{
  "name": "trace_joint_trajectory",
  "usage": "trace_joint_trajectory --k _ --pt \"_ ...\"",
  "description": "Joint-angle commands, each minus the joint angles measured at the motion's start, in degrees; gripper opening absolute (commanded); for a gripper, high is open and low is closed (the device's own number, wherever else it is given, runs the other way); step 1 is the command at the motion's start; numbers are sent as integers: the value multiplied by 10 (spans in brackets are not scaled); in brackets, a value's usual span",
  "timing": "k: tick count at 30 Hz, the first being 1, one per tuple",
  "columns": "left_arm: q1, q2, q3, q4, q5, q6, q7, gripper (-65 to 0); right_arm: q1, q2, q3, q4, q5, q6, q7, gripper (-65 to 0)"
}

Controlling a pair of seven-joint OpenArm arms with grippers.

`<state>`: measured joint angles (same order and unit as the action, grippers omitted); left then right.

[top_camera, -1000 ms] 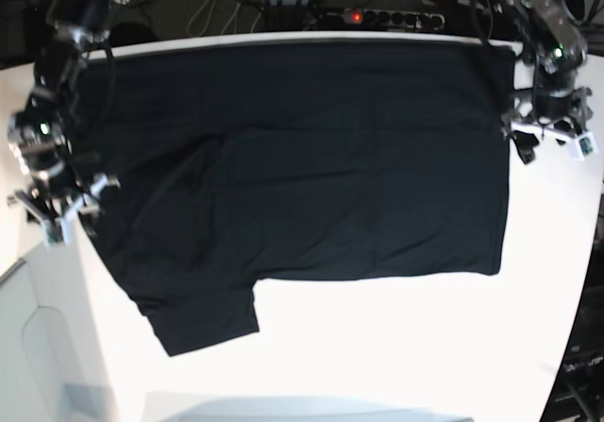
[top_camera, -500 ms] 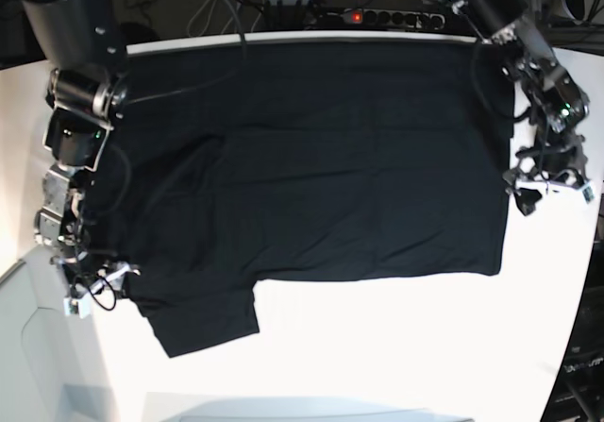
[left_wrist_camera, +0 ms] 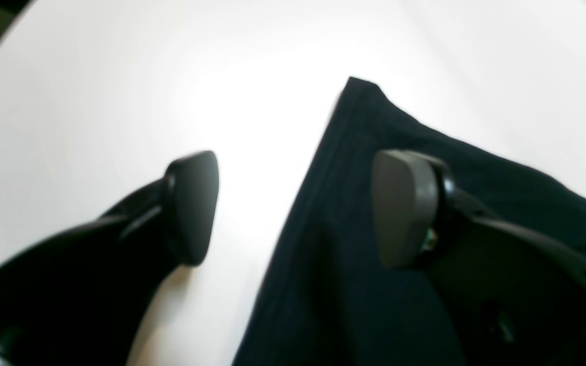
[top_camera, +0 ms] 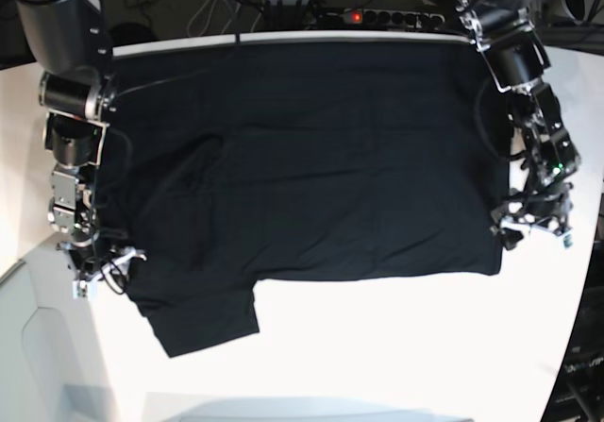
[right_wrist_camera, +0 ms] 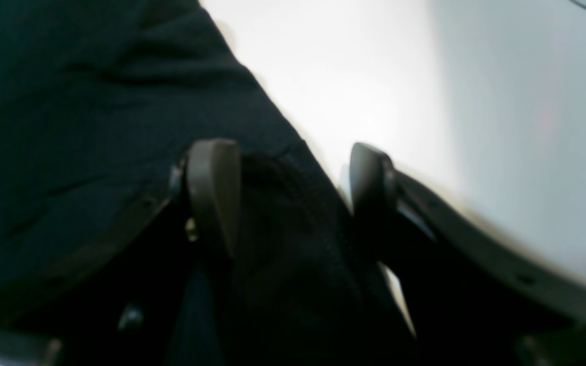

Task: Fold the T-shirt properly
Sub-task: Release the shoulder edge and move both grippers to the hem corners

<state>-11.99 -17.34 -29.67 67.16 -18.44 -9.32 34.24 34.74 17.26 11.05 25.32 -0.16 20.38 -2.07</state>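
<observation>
The left gripper (left_wrist_camera: 295,208) stands with its two dark rounded pads well apart, nothing between them but air: one pad hangs over the bare white table (left_wrist_camera: 94,76), the other over the edge of the large black short-sleeved cotton T-shirt (left_wrist_camera: 364,284). The hem corner of the cloth shows just beyond the pads, lying flat on the table. In the base view this gripper (top_camera: 533,226) sits at the right side of the scene, just beside the shirt's near right corner.

The right gripper (right_wrist_camera: 293,195) is also spread wide. One pad rests over the black cloth, the other over the white table, and the shirt's rumpled edge runs between them; whether either pad touches the fabric cannot be told, as the picture is blurred. In the base view it (top_camera: 99,276) is at the left side of the scene, at the shirt's edge near the sleeve.

The T-shirt (top_camera: 311,167) lies spread over the far half of the white table (top_camera: 396,346), plain black side up, its long edge against the table's far rim. One sleeve reaches toward the near left.
</observation>
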Motion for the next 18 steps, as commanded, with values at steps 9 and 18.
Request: trace_joint_trajectory --k 9,18 --pt "-84 -17 91 -146 -5 0 -108 -197 4 -3 0 4 1 -7 -8 -531" --pt "-156 -17 140 -296 -5 0 -184 -197 3 -3 -50 4 1 -8 -8 -650"
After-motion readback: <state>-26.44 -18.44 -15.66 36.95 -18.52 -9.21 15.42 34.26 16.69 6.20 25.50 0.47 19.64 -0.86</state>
